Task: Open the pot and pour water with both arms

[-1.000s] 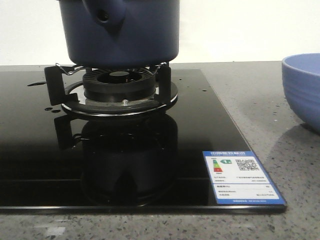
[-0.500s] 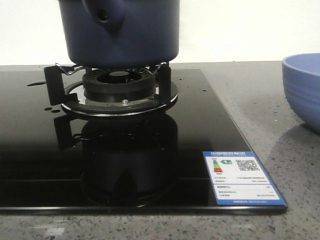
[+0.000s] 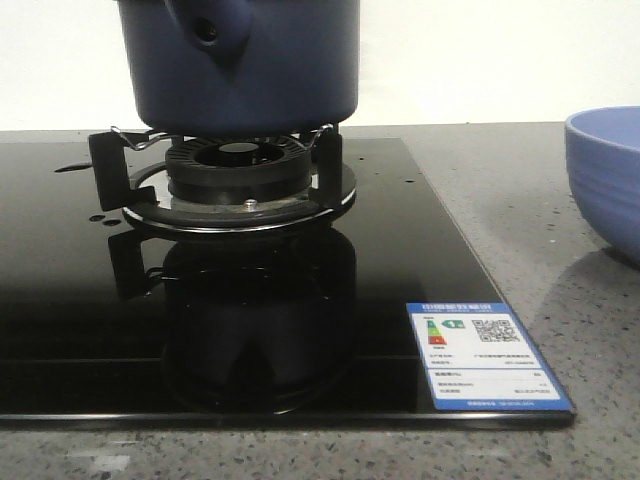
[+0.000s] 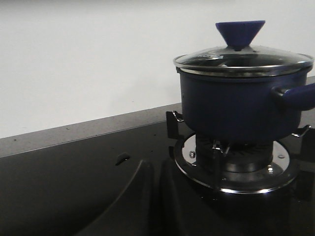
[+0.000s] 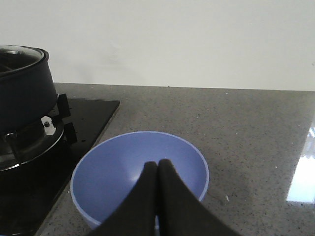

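Observation:
The dark navy pot (image 3: 270, 70) stands on the gas burner's supports (image 3: 240, 180), its pierced side lug (image 3: 208, 30) facing me. In the left wrist view the pot (image 4: 231, 108) wears a glass lid (image 4: 243, 60) with a blue cone knob (image 4: 239, 33). My left gripper (image 4: 154, 164) is shut and empty, low over the black hob, to the left of the pot. My right gripper (image 5: 157, 166) is shut and empty, hovering over the periwinkle bowl (image 5: 123, 172). The pot's edge also shows in the right wrist view (image 5: 22, 93). Neither gripper shows in the front view.
The black glass hob (image 3: 80, 300) carries an energy label (image 3: 485, 355) at its front right corner. The periwinkle bowl (image 3: 605, 180) stands on the grey speckled counter (image 5: 246, 142) to the right of the hob. A white wall runs behind.

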### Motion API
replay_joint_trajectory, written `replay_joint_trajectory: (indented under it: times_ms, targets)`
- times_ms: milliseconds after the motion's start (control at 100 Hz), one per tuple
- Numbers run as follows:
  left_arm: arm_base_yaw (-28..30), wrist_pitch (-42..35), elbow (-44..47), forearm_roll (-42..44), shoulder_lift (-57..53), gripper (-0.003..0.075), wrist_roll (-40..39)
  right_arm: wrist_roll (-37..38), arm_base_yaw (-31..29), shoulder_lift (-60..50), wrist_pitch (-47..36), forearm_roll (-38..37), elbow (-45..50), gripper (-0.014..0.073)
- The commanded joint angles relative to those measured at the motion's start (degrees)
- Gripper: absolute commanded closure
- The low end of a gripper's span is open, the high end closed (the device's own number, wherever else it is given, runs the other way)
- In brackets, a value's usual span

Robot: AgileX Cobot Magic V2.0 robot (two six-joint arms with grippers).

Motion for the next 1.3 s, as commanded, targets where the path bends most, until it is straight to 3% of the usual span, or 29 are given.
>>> replay_joint_trajectory:
  times_ms: [0,80,140,210,270,330,370,400,730,870,1120,1290]
  targets:
    - [-0.1,0.5,-1.6,-1.2,0.3,0.0741,3.2,-0.7,0.0,0.7,-4.4,0.5,-1.2,0.0657]
    - [-0.1,-0.6,-1.6,0.0,0.3,0.0741,2.6,-0.7,0.0,0.7,-4.4,0.5,-1.2,0.0657]
    - [-0.1,-0.4,-1.6,10.3,0.3,0.0741,-4.9,-0.7,0.0,0.7,-4.4,0.5,-1.2,0.0657]
    - [-0.1,-0.6,-1.6,35.0,0.3,0.0741,-27.9,-0.7,0.0,0.7,-4.4,0.5,-1.2,0.0657]
    - [-0.1,-0.7,-1.6,63.6,0.3,0.0741,-55.6,-0.7,0.0,0.7,-4.4,0.5,-1.2,0.0657]
    - [-0.1,-0.7,-1.4,85.5,0.3,0.0741,-79.9,-0.7,0.0,0.7,-4.4,0.5,-1.2,0.0657]
    - [0.0,-1.2,-1.1,95.9,0.3,0.0741,-88.4,-0.7,0.0,0.7,-4.4,0.5,-1.2,0.0657]
    - [0.5,-0.9,-0.7,98.9,0.3,0.0741,-92.7,-0.7,0.0,0.7,-4.4,0.5,-1.2,0.0657]
    - [11.6,-6.5,10.0,97.7,-8.5,0.0741,-93.6,-0.7,0.0,0.7,-4.4,0.5,-1.2,0.0657]
    - [15.0,-6.4,13.9,97.9,-13.5,0.0741,-98.9,-0.7,0.0,0.7,-4.4,0.5,-1.2,0.0657]
    - [18.8,9.3,13.8,99.6,-17.5,0.0741,-99.5,-0.7,0.0,0.7,-4.4,0.5,-1.2,0.0657]
    - [19.1,15.9,13.8,98.5,-17.5,0.0741,-99.3,-0.7,0.0,0.7,-4.4,0.5,-1.2,0.0657]
